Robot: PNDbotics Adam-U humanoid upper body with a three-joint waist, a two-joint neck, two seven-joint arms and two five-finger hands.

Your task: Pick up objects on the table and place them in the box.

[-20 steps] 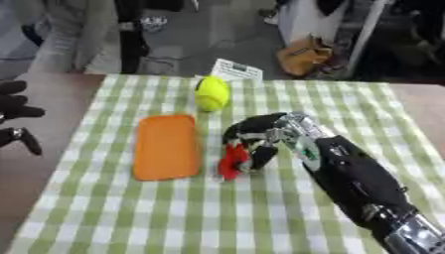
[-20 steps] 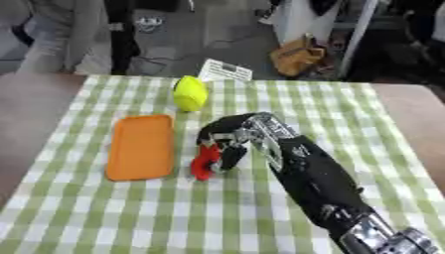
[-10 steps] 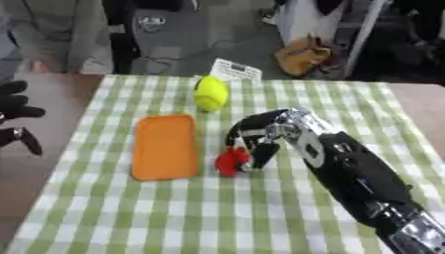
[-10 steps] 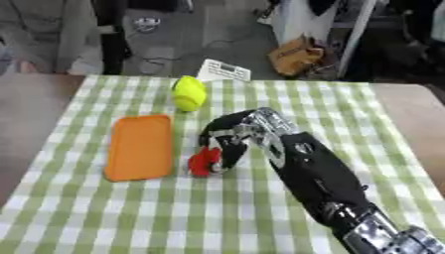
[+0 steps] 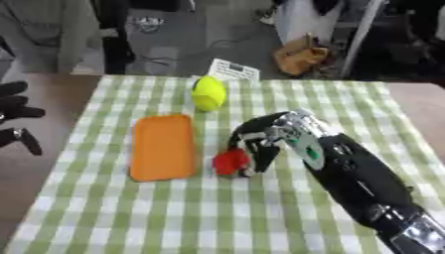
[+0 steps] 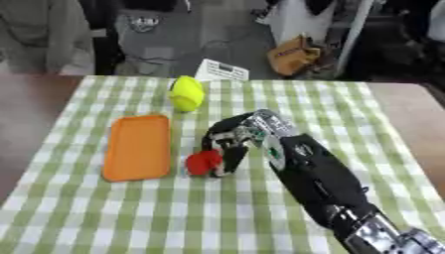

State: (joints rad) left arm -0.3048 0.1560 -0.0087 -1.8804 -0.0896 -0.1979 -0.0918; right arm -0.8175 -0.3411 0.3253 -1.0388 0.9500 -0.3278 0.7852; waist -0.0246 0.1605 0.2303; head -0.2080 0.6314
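Left eye view
Change: over the last second the right hand has shifted slightly by the red thing; its fingers curl down at it, a little more closed than before.
Meaning: the grasp looks not yet made; the red thing still sits on the cloth, so no object has been picked up yet, by my reading.
Right hand: fingers curled round the red thing, near the table's middle.
Left hand: at the table's left edge, idle, off the cloth; whether its fingers are apart I cannot tell.
Red thing: middle of the table, just right of the tray.

Right eye view
Change: the same slight shift of the right hand by the red thing; ball and tray have not moved on the cloth.
Ball: near the far edge, left of centre, apart from the tray.
Card: at the far edge, behind the ball.
Box: none shows in either view.

Count
Red thing: one.
Ball, yellow-green: one.
Tray, orange: one.
Card, white: one.
Hands: two.
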